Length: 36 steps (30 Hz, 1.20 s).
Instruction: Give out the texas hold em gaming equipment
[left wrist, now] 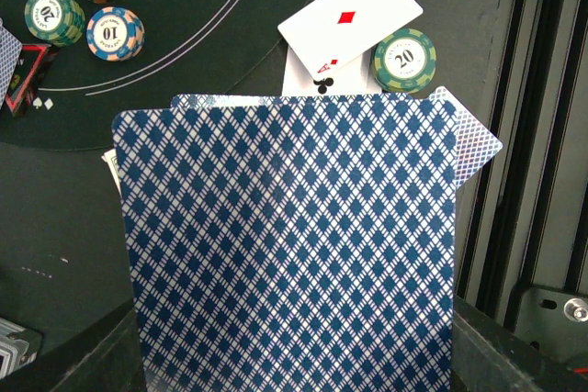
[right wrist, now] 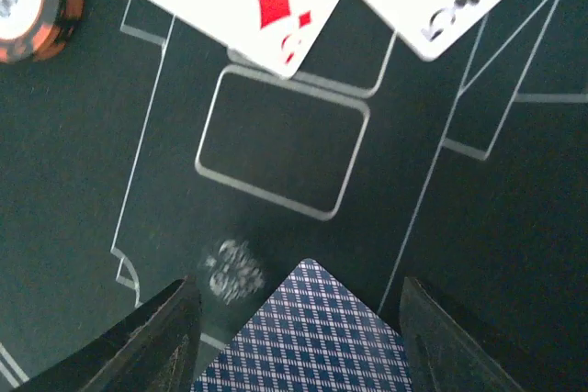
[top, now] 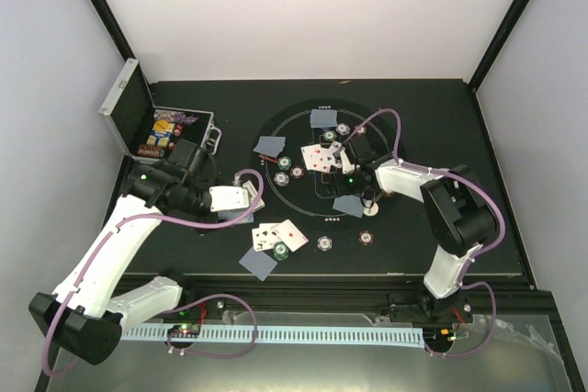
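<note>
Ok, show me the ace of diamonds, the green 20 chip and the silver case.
ace of diamonds (left wrist: pixel 347 17), left wrist view, centre red pip.
green 20 chip (left wrist: pixel 403 60), left wrist view, printed top face.
silver case (top: pixel 118 91), top external view, open lid's edge.
</note>
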Motion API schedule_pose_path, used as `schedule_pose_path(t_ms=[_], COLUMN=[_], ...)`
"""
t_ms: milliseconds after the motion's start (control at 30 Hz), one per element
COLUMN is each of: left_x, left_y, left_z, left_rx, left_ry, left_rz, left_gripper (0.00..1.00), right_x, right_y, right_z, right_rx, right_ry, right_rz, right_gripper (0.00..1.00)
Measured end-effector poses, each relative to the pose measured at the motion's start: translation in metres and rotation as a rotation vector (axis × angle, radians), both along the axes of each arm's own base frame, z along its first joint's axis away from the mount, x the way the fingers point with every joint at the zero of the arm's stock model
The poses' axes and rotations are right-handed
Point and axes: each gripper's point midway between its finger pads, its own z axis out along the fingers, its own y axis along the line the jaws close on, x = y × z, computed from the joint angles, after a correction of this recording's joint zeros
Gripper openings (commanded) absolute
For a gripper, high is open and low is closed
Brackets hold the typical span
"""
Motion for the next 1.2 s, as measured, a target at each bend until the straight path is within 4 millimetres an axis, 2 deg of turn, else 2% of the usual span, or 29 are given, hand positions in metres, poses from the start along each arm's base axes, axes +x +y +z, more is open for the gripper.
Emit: schedule_pose_path(t_ms=[267,467,700,867,967,1200], left_x=[-0.001,-0.001,-0.001,-0.002,-0.003,-0.002], left_y=[0.000,0.000,0.000,0.001,0.001,0.001], left_z=[0.002,0.002,0.002,0.002,0.001,0.000], left_rx=[-0.004,-0.005,-0.005,-0.006,-0.006,-0.006], left_ry=[-0.009,-0.012,-0.012,-0.014,-0.014,-0.015], left_rz=[0.000,0.000,0.000,0.000,0.000,0.000], left_gripper=[0.02,0.02,0.01,0.02,0.02,0.02], right_x=[-0.030,-0.033,-0.023,0.007,0.019,0.017], right_y=[0.004,-0.004,-0.024,-0.019,-0.014,-0.014], right_z=[0.001,-0.001,0.003,0.036,0.049,0.049], right_rx=[0.002,-0.040,-0.161,-0.180,-0.173,-0.175], right_ry=[0.027,0.024,-0.013,-0.105,-0.145,-0.137], right_rz=[0.013,-0.003,-0.038,-0.043,-0.041,-0.034], right_gripper=[0.62,0.68,0.75,0.76,0.76,0.71])
